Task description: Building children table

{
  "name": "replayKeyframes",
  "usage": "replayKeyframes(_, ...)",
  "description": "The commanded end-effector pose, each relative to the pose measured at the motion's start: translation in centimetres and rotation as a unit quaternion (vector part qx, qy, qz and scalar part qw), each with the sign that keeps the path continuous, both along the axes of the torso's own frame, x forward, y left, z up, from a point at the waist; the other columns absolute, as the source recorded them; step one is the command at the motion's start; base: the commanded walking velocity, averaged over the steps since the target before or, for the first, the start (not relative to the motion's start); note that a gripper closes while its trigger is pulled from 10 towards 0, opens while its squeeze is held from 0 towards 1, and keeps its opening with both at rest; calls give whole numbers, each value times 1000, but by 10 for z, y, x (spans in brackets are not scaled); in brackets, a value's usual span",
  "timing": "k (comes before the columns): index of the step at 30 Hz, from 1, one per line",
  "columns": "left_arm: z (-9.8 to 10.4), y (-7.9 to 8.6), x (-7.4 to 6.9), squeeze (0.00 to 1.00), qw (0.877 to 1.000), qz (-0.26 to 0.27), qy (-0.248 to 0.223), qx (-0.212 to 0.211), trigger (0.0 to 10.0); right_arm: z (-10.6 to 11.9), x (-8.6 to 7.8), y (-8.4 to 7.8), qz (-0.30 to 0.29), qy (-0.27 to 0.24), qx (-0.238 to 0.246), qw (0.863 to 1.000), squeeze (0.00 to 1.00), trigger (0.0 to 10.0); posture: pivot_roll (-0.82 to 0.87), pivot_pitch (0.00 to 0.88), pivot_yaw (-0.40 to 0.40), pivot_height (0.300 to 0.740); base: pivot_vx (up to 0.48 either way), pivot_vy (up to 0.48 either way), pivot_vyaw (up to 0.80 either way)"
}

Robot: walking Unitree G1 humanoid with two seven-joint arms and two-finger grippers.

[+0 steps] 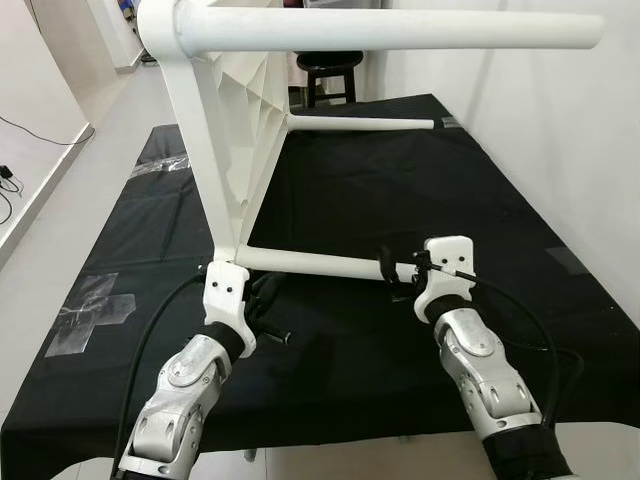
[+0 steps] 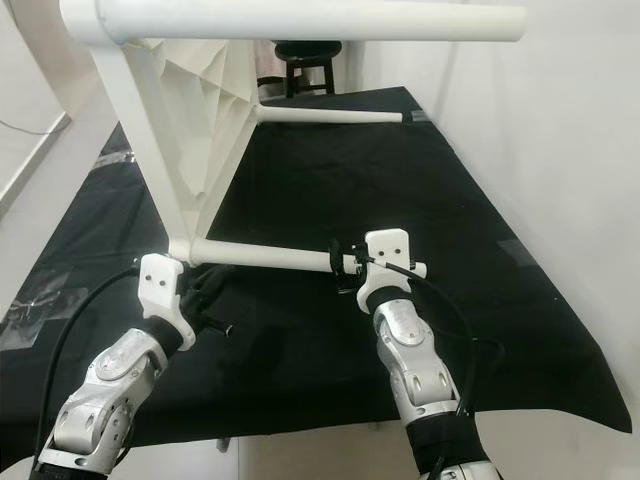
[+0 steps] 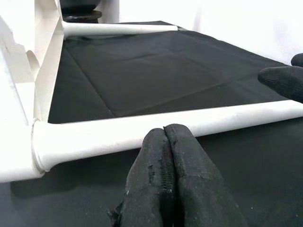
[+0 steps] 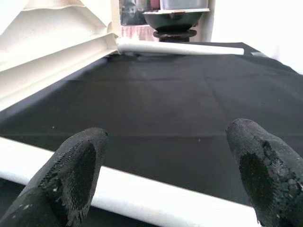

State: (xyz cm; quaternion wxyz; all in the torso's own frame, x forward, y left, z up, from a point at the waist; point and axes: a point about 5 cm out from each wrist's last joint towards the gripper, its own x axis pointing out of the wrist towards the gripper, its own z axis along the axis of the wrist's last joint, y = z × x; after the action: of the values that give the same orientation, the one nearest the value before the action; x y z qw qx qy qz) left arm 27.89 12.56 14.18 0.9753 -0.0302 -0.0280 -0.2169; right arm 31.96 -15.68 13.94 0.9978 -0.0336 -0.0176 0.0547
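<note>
The white table [image 1: 225, 130] is seen tipped on its side on a black cloth [image 1: 400, 190], its ribbed underside facing the wall on the right. Three white legs are seen fitted and point right: one at top near the camera [image 1: 400, 30], one far back [image 1: 360, 123], one low in front [image 1: 310, 262] lying just above the cloth.

The right gripper [image 1: 398, 272] is placed at the free end of the low front leg, fingers [image 4: 78, 165] spread apart with the leg [image 4: 142, 196] running crosswise beneath them; contact with the leg cannot be confirmed.

The left gripper [image 1: 262, 300] is positioned just below the joint where that leg meets the table, fingers [image 3: 170, 179] pressed together, nothing held; the leg [image 3: 142, 132] is seen just beyond the tips.

A dark stool [image 1: 328, 75] is seen behind the table, past the cloth's far edge. Clear tape strips [image 1: 95, 310] are stuck on the left side of the cloth.
</note>
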Motion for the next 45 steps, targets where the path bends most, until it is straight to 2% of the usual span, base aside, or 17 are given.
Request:
replayKeyframes(1,-2,4,-1,0,1000,8,3,6,10000,0,1,4,8,-2,3,1000,0,10000,-4,51,33,740,319,0,0)
replayKeyframes(11,-3,2,-2,0,1000,-3,3,11,10000,-1,1,5,16,-2,15,1000,0,10000,-5,58,36,740,342,0,0)
replayKeyframes(17,-2,1,-3,0,1000,-5,1,16,10000,0,0,6,27,-6,24,999,0,10000,-3,63,37,740,344,0,-533)
replayKeyframes(22,0,4,-5,0,1000,14,-4,22,10000,1,-1,9,45,-10,20,999,0,10000,-3,66,41,740,252,0,0)
replayKeyframes(26,-3,8,-14,0,996,42,0,74,10000,1,-2,7,52,-13,8,999,0,10000,3,72,43,740,0,0,0)
replayKeyframes(30,-3,7,-19,0,996,41,0,79,10000,0,-3,5,52,-13,4,999,0,10000,6,75,44,740,0,0,0)
replayKeyframes(32,-4,4,-28,0,996,34,4,86,10000,-1,-3,1,48,-12,0,999,0,10000,15,80,41,740,0,0,0)
replayKeyframes(33,-4,4,-28,0,996,34,4,86,10000,-1,-3,1,48,-12,0,999,0,10000,15,80,41,740,0,0,0)
replayKeyframes(38,-4,-4,-41,0,994,-7,13,105,10000,-2,-3,-6,40,-7,-7,999,0,10000,20,83,39,740,0,0,0)
replayKeyframes(41,-4,-6,-44,0,994,-9,16,104,10000,-1,-2,-7,40,-9,-15,999,0,10000,18,83,43,740,0,0,0)
replayKeyframes(42,-3,-4,-51,0,995,5,24,98,10000,5,-3,-20,36,-17,-35,999,0,10000,18,83,43,740,0,0,0)
replayKeyframes(43,-3,-4,-51,0,995,5,24,98,10000,5,-3,-20,36,-17,-35,999,0,10000,18,83,43,740,0,0,0)
replayKeyframes(44,-4,0,-55,0,995,20,29,92,10000,11,-3,-32,31,-24,-51,998,0,10000,19,88,44,740,0,0,0)
replayKeyframes(45,-4,0,-55,0,995,20,29,92,10000,11,-3,-32,31,-24,-51,998,0,10000,19,88,44,740,0,0,0)
